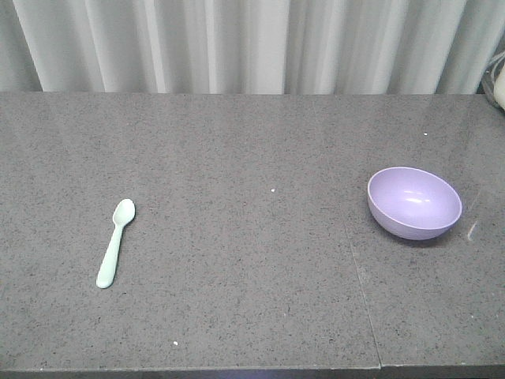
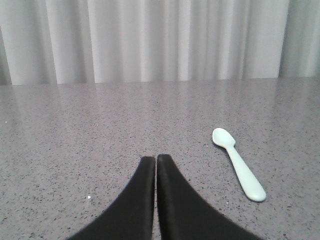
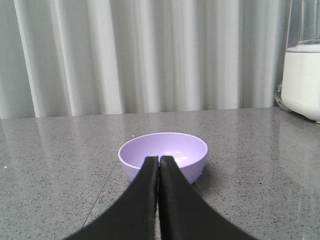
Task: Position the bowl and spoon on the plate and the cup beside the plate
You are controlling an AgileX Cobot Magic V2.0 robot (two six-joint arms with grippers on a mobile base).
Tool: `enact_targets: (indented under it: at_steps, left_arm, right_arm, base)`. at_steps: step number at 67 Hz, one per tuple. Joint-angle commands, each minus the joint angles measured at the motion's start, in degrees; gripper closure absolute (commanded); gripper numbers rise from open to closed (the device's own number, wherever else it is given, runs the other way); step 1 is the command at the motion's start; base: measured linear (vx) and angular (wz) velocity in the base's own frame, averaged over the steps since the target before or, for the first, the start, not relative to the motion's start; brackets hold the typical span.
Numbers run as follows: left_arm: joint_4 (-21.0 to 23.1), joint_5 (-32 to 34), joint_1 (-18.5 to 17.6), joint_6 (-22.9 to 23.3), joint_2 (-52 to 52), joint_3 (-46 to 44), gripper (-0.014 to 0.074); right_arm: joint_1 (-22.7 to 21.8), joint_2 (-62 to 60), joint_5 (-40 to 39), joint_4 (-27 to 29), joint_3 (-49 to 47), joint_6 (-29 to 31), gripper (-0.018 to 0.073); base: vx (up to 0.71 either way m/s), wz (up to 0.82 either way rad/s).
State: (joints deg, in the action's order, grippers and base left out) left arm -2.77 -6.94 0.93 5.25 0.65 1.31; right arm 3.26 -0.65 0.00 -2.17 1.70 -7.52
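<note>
One purple bowl (image 1: pixel 414 201) sits upright on the right of the counter (image 1: pixel 252 142). One mint spoon (image 1: pixel 116 241) lies on the left, well apart from it. Both pincers are pressed together, empty: the left pincer (image 2: pixel 156 159) near the spoon, the right pincer (image 3: pixel 159 159) before the bowl.

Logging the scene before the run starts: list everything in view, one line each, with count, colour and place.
spoon: 1, pale mint green, lying on the counter, left in the front view
bowl: 1, lavender, empty, on the counter, right in the front view
counter: 1, speckled grey, under both
curtain: 1, pale grey, pleated, behind the counter
appliance: 1, white, far right, partly cut off
left end effector: 1, black, shut, spoon ahead to its right
right end effector: 1, black, shut, bowl straight ahead
</note>
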Motion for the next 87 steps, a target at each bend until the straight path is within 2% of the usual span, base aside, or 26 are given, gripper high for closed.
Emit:
enact_targets:
  at_steps: [1,87]
  left_arm:
    - [0.2,4.3,0.0,0.7,0.8,-1.1,0.0603]
    - [0.2,4.6,0.0,0.7,0.8,-1.4,0.0603]
  right_arm:
    - [-0.1,-0.5,-4.1,-0.2,0.5,0.6,0.0570]
    - [-0.1,-0.5,-4.3,-0.4,0.4,0.7,0.0570]
  base:
    - [0.00,0.00]
    - [0.00,0.00]
